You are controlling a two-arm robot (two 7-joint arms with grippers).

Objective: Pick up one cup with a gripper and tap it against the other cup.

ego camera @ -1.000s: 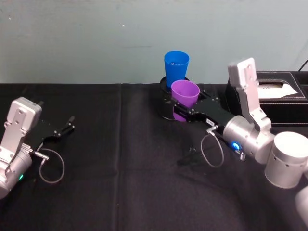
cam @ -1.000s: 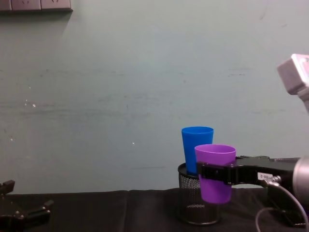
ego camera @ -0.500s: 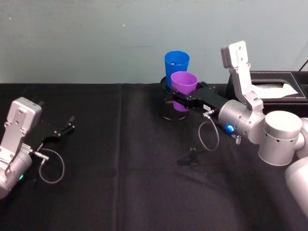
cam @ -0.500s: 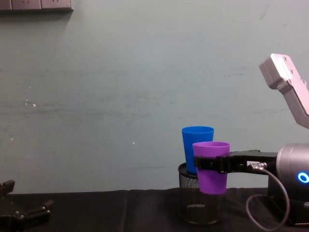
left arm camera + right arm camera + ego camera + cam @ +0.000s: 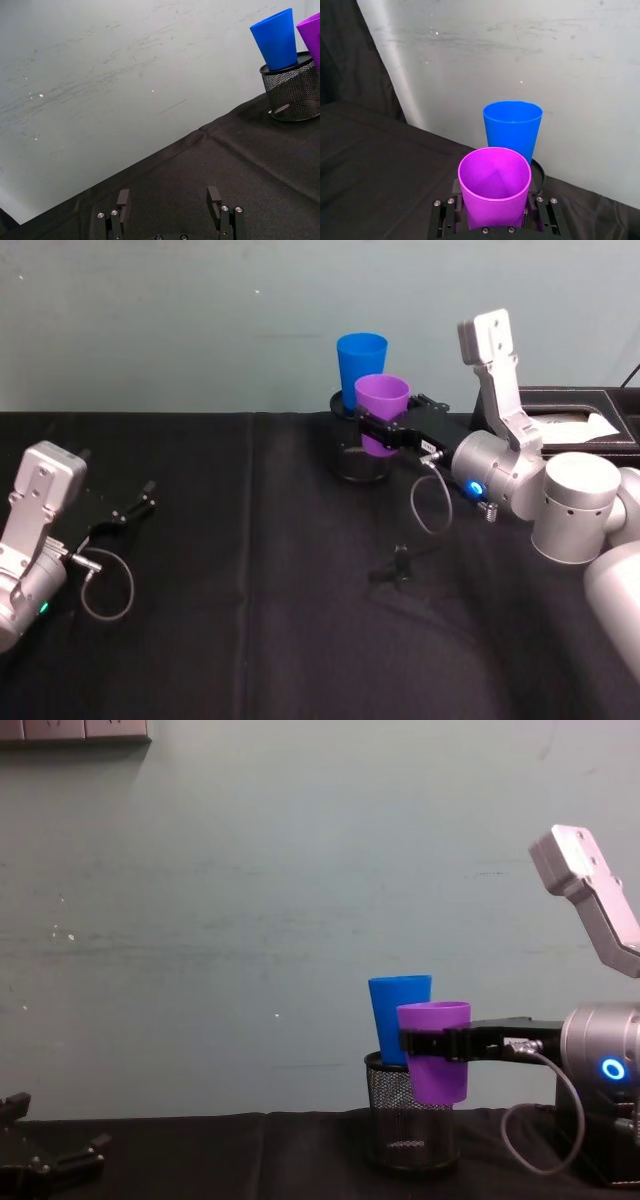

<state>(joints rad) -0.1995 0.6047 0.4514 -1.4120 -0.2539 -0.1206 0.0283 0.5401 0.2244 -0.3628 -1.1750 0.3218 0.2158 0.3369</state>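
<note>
Jaws pinched on the purple cup (image 5: 383, 400), the right gripper (image 5: 381, 431) (small white label (image 5: 426, 445), writing unreadable) holds it aloft against the blue cup (image 5: 360, 358) — tilted in a mesh holder (image 5: 354, 458) by the table's (image 5: 250, 630) far edge. The left gripper (image 5: 136, 506) rests spread near the left edge.

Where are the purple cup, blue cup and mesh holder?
purple cup (image 5: 436, 1078): chest view, lower wall.
blue cup (image 5: 512, 132): right wrist view, front wall.
mesh holder (image 5: 292, 92): left wrist view, mesh side.
</note>
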